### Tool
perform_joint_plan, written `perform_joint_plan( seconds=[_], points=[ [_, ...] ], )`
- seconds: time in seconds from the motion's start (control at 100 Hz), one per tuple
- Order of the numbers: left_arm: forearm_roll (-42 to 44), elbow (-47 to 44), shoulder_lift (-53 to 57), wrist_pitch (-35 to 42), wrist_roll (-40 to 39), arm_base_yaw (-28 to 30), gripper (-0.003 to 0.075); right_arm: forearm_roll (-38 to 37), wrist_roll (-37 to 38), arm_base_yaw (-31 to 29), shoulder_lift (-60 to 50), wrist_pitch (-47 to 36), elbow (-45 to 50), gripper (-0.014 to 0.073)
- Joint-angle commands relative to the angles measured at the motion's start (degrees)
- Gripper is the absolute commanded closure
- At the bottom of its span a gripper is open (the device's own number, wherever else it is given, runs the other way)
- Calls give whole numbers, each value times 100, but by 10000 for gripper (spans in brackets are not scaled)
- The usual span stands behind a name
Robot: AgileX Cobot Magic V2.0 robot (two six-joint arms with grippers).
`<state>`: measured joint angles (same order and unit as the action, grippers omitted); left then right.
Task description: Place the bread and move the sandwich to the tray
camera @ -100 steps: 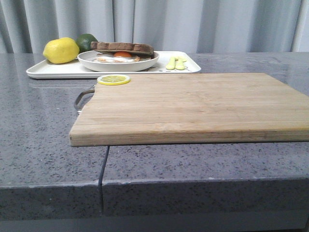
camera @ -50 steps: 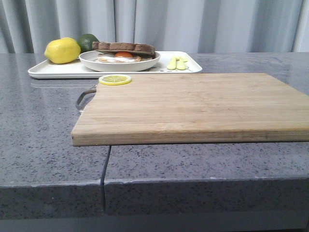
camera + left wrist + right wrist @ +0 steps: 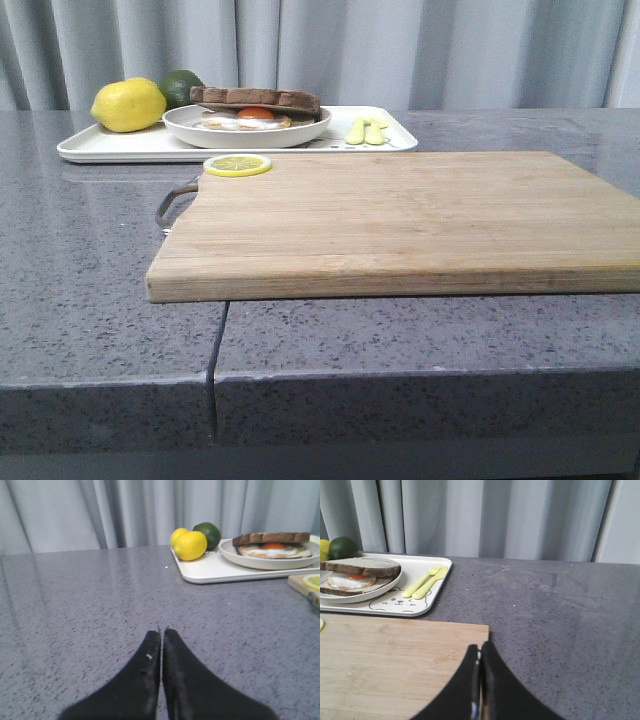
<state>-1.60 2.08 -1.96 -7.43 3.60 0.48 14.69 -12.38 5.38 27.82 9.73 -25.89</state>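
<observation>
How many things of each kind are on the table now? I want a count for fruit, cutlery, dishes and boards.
Fruit: 3 (lemon, lime, lemon slice)
Cutlery: 2 (fork, knife)
Dishes: 2 (tray, plate holding the sandwich)
Boards: 1 (cutting board)
Total: 8

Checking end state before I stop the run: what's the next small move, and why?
Probably none beyond holding both arms back. The sandwich on its plate already sits on the tray, with bread on top, and the cutting board carries only a lemon slice. Left gripper and right gripper are shut, holding nothing.
</observation>
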Motion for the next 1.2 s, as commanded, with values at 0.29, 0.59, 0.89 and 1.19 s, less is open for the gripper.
perform_joint_plan(
  seconds=[0.29,0.59,0.89,1.19],
  points=[
    [68,-294,403,207,15,252,740,17,8,-44,8,-402,-147,661],
    [42,-294,403,207,15,252,740,17,8,-44,8,-402,-147,661],
    [42,-294,403,207,15,252,739,17,8,-44,8,-402,-147,661],
    [42,-294,403,207,15,252,740,17,8,-44,8,-402,-147,661]
  ],
)
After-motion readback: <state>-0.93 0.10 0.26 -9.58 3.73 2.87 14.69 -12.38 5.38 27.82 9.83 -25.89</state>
